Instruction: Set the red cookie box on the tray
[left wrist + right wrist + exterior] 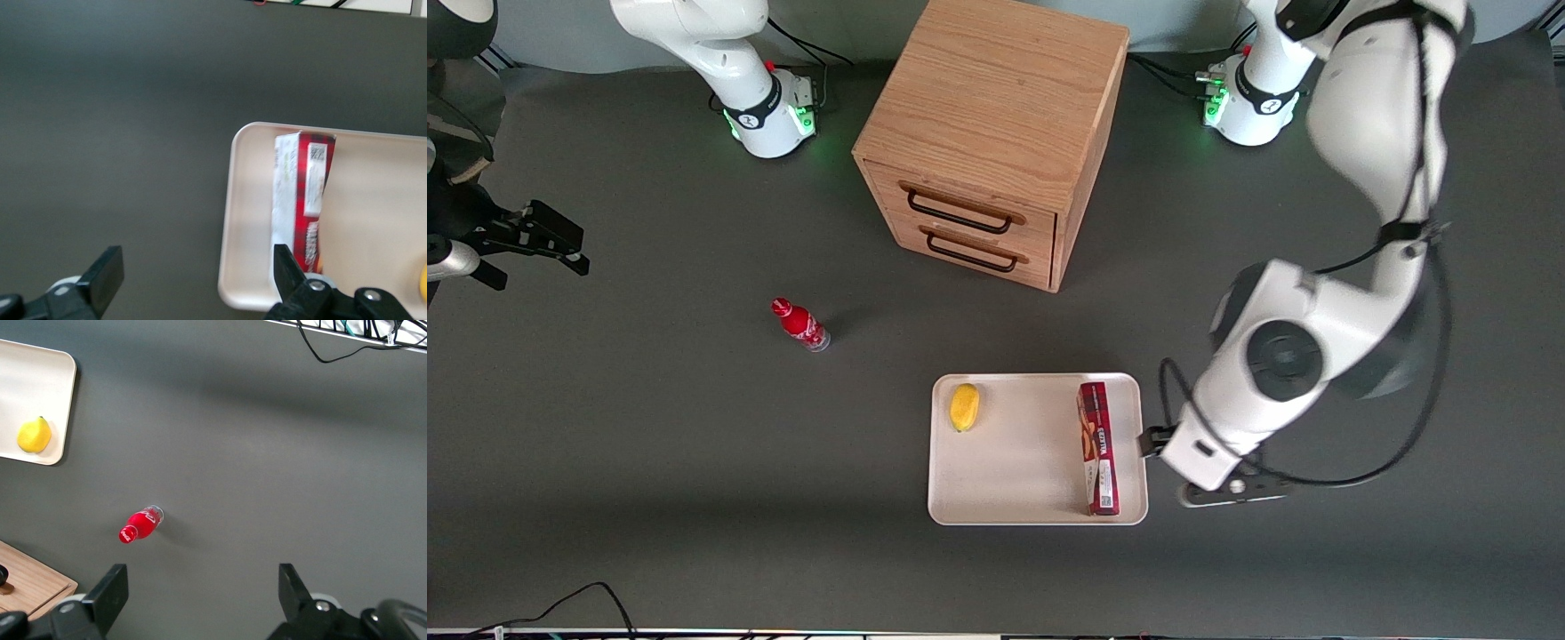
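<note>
- I see the wooden cabinet (996, 133) standing on the grey tabletop (649, 444), farther from the front camera than the tray (1032, 498).
- The tray lies flat on the tabletop.
- The box (1099, 449) rests in the tray along the rim at the working arm's end.
- My gripper (193, 280) hangs over that rim, jaws spread wide and holding nothing.
- A lemon (964, 407) sits in the tray, well apart from the box.

light: even, overhead | shadows: soft beside cabinet (996, 133) | blur: moving arm (1369, 133), wrist view
</note>
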`<action>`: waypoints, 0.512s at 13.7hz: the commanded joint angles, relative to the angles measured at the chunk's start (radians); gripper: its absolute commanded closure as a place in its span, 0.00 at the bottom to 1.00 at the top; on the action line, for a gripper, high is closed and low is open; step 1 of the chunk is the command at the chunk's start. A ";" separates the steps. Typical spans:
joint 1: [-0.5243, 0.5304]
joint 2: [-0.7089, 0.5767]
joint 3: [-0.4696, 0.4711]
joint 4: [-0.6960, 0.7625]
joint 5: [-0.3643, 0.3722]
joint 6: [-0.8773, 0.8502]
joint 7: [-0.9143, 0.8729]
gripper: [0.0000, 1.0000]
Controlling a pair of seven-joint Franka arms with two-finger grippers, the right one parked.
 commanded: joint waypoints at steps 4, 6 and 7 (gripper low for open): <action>0.233 -0.381 -0.014 -0.223 -0.129 -0.241 0.406 0.00; 0.302 -0.453 -0.014 -0.223 -0.146 -0.335 0.517 0.00; 0.329 -0.485 -0.012 -0.224 -0.164 -0.370 0.558 0.00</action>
